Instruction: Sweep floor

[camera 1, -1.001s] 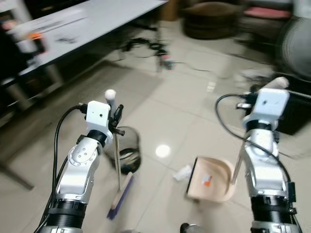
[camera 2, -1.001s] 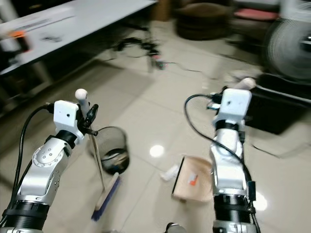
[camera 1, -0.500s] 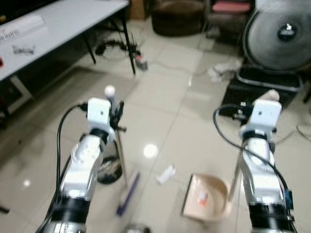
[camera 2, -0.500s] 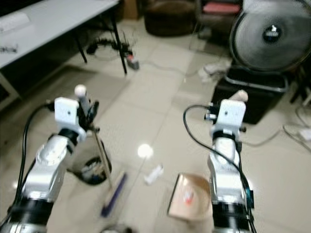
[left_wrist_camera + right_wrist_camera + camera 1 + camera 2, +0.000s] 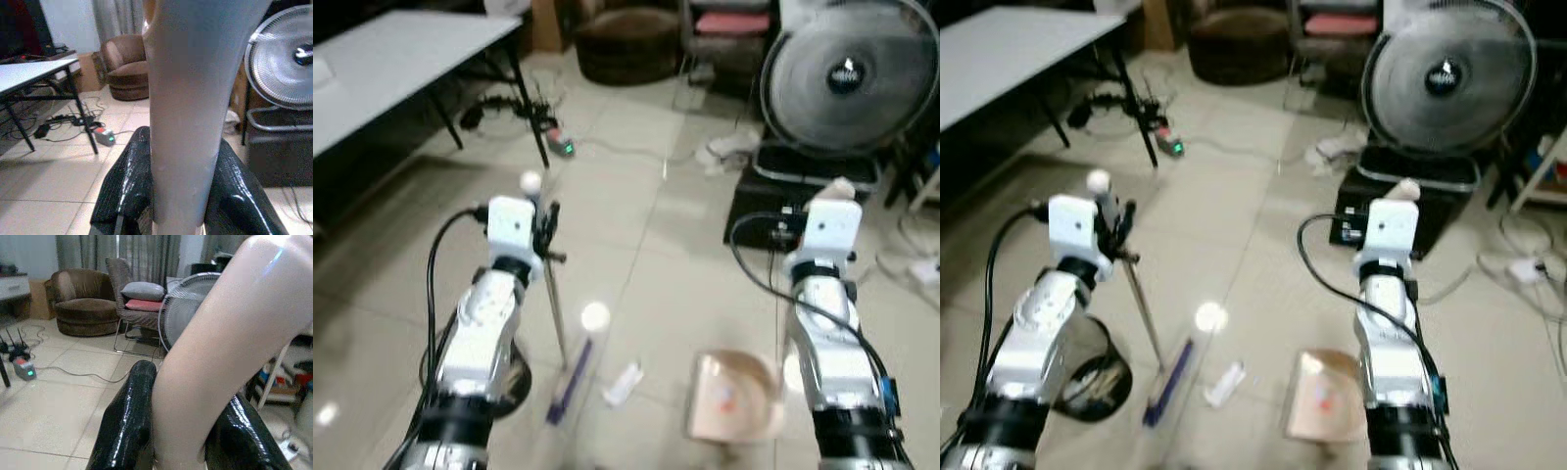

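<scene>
My left gripper (image 5: 546, 231) is shut on the thin metal handle (image 5: 555, 304) of a broom. Its blue head (image 5: 568, 378) rests on the tiled floor below. The left wrist view shows the pale handle tip (image 5: 186, 98) clamped between black fingers (image 5: 124, 191). My right gripper (image 5: 181, 421) is shut on the beige handle (image 5: 220, 347) of a dustpan. The pan (image 5: 732, 398) sits on the floor by my right side with small orange bits in it. A white scrap (image 5: 623, 383) lies on the tiles between broom head and pan.
A black bin (image 5: 1097, 378) stands at my lower left. Ahead on the right are a large floor fan (image 5: 842, 78) and a black box (image 5: 791, 204), with cables (image 5: 1528, 269) beyond. A white table (image 5: 391, 49), a power strip (image 5: 558, 146) and a brown seat (image 5: 626, 39) are farther off.
The whole view has swung right: table and bin slid left, the fan came into view. Both grippers keep their hold. The white scrap now lies nearer the broom head than the pan.
</scene>
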Robot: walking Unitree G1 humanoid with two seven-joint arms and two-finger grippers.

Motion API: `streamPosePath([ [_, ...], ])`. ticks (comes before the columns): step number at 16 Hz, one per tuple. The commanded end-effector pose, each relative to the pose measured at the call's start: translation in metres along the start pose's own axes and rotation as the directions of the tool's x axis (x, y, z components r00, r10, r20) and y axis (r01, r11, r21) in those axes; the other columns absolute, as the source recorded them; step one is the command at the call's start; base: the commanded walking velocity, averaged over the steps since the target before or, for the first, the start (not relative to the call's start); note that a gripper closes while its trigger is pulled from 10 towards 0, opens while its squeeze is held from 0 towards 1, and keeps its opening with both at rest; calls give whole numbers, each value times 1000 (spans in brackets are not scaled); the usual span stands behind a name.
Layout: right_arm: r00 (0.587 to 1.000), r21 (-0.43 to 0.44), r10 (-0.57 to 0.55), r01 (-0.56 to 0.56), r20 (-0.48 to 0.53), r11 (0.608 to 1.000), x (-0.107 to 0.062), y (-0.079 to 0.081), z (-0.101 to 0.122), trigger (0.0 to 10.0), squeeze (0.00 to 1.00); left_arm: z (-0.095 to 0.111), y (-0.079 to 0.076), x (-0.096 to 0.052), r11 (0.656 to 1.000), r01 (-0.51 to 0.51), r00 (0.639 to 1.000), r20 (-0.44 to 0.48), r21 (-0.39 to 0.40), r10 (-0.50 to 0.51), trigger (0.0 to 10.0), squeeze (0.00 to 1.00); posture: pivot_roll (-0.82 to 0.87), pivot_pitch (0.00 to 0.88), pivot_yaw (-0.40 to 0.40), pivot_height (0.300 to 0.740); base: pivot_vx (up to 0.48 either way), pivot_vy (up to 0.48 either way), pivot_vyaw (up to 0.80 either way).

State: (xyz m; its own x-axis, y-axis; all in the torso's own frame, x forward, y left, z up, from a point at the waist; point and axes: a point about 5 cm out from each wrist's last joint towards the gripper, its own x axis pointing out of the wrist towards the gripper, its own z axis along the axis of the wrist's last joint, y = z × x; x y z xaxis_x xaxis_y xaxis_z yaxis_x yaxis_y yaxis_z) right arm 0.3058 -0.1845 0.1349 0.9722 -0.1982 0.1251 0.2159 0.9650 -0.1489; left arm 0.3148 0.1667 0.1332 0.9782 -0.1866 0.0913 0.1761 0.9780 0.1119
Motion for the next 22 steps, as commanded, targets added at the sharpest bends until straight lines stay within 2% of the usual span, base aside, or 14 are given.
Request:
streamPosePath([
  [1,999,33,36,-37,25,999,0,14,6,10000,0,4,13,-3,998,-37,999,13,45,37,10000,0,-33,33,66,740,420,0,694],
  [3,1000,54,2,-3,25,999,0,9,5,10000,0,2,10,-3,999,-26,1000,15,23,26,10000,0,-34,33,66,740,201,0,0],
  [7,998,10,-23,23,57,1000,-2,-1,2,10000,0,-2,7,-1,998,-1,1000,9,69,0,10000,0,-34,43,81,740,0,0,0],
  [9,997,4,-24,24,75,1000,-1,-5,0,10000,0,-2,14,5,997,-41,999,27,68,39,10000,0,-41,74,96,740,0,0,0],
  [10,997,8,-25,24,80,1000,-1,-5,0,10000,0,-2,15,6,997,-46,999,30,58,45,10000,0,-41,78,97,740,0,0,0],
  [11,996,21,-23,21,90,1000,3,-8,-3,10000,0,-4,17,11,997,-79,996,32,-1,79,10000,0,-36,110,99,740,0,0,0],
  [13,994,-5,-12,13,113,1000,7,-9,-3,10000,0,-7,18,11,993,-104,993,44,-63,107,10000,0,-26,158,90,740,0,0,0],
  [15,991,-67,25,-17,132,998,12,-9,-2,10000,0,-12,14,10,993,-110,992,53,-52,113,10000,0,13,207,81,740,0,0,0],
  [18,981,-135,92,-70,172,988,27,-1,-1,10000,0,-8,13,14,980,-165,980,93,-115,176,10000,0,23,268,85,740,0,0,0],
  [20,970,-166,130,-97,205,981,34,6,4,10000,0,-11,12,18,976,-179,977,94,-123,191,10000,0,18,312,85,740,0,0,0],
  [22,964,-157,140,-106,228,982,36,12,4,10000,0,-15,7,16,980,-161,980,98,-120,173,10000,0,35,334,85,740,0,0,0],
])
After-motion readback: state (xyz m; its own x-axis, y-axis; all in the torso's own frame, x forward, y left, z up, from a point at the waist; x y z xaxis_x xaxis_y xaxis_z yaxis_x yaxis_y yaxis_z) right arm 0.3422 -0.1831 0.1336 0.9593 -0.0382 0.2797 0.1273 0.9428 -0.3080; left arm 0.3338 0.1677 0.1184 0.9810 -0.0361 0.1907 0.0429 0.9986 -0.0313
